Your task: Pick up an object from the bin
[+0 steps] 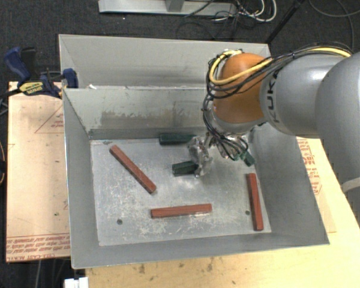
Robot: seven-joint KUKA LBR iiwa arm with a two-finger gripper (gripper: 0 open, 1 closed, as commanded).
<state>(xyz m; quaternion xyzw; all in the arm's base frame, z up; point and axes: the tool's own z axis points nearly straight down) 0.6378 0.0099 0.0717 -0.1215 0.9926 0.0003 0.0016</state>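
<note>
My gripper hangs low over the middle of the bin, under the orange wrist cover. Its tip is at the right end of a small dark green block lying on the bin floor, and seems to touch it. A second, longer dark green block lies just behind, near the back wall. In front of the gripper a red-brown stick lies flat on the floor.
Another red-brown stick lies slantwise on the left of the floor. A third lies along the right wall. The arm and its cables cover the bin's back right corner.
</note>
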